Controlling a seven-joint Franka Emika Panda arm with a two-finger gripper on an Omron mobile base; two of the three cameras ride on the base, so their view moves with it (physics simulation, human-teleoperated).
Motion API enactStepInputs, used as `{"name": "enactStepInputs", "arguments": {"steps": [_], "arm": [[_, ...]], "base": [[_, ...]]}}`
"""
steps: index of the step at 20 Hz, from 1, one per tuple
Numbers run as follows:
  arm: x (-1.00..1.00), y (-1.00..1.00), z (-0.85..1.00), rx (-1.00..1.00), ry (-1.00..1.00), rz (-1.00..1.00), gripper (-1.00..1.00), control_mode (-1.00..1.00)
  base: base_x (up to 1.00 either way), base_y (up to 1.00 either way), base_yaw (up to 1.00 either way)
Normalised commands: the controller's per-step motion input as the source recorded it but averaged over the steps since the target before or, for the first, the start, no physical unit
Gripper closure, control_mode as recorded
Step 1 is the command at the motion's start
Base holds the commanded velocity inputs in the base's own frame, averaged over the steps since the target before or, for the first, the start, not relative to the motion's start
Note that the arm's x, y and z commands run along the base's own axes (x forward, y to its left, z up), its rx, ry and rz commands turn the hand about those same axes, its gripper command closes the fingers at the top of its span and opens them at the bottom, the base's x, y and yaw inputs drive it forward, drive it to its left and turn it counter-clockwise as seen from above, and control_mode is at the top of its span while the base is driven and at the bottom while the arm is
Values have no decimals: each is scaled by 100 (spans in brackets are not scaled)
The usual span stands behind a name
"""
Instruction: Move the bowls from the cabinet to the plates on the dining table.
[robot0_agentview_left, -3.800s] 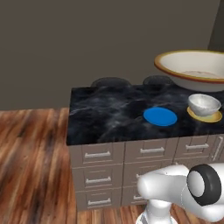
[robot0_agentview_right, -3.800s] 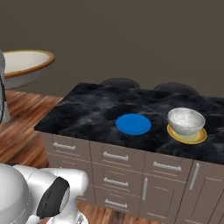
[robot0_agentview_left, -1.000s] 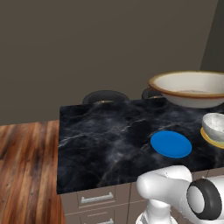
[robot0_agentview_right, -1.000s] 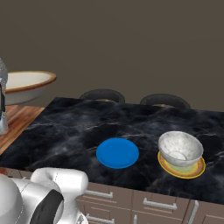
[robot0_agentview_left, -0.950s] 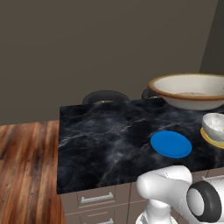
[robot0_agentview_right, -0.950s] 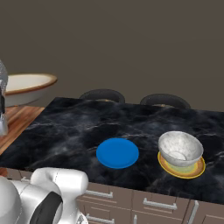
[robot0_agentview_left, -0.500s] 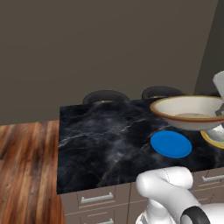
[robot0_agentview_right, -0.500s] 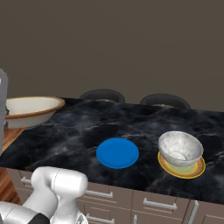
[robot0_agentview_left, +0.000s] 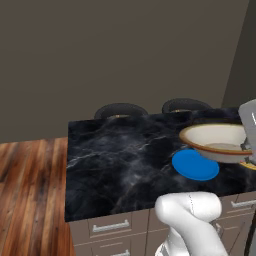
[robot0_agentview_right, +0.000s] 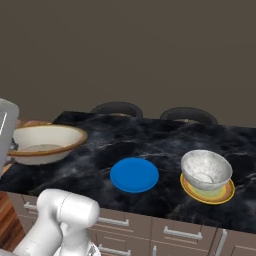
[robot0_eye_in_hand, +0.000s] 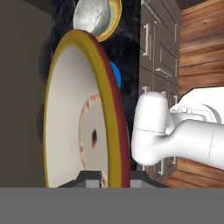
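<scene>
My gripper (robot0_eye_in_hand: 108, 174) is shut on the rim of the cream bowl (robot0_agentview_left: 216, 142) with the tan-brown rim, held level in the air over the dining table (robot0_agentview_left: 120, 160). In the right base view the bowl (robot0_agentview_right: 45, 142) hangs left of the blue plate (robot0_agentview_right: 134, 174), with the gripper (robot0_agentview_right: 11, 146) at its outer edge. The blue plate (robot0_agentview_left: 195, 165) lies bare on the black marble. The grey-white marbled bowl (robot0_agentview_right: 205, 170) sits on the yellow-orange plate (robot0_agentview_right: 207, 192) to the right. The hand view shows the cream bowl (robot0_eye_in_hand: 83, 122) close up, with the marbled bowl (robot0_eye_in_hand: 89, 15) beyond. The cabinet is out of view.
Two dark round stool backs (robot0_agentview_right: 116, 108) (robot0_agentview_right: 189, 114) stand behind the table's far edge. Brown drawer fronts with silver handles (robot0_agentview_right: 175, 232) run along the near side. Wooden floor (robot0_agentview_left: 25, 190) lies to the left of the table.
The base drove up to the table, then stood still. Over the last second the held cream bowl has come down a little, still well above the table.
</scene>
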Motion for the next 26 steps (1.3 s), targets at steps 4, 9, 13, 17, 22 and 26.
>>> {"name": "enactStepInputs", "arguments": {"steps": [4, 9, 13, 17, 22, 26], "arm": [[0, 0, -2, 0, 1, -24, 100, -100], [0, 0, -5, 0, 0, -25, 100, -100], [0, 0, -6, 0, 0, -24, 100, -100], [4, 0, -7, 0, 0, -23, 100, -100], [23, 2, -9, 0, 0, -16, 100, -100], [34, 2, -18, 0, -2, -8, 100, -100]], "base": [[0, 0, 0], [0, 0, 0], [0, 0, 0], [0, 0, 0], [0, 0, 0], [0, 0, 0]]}}
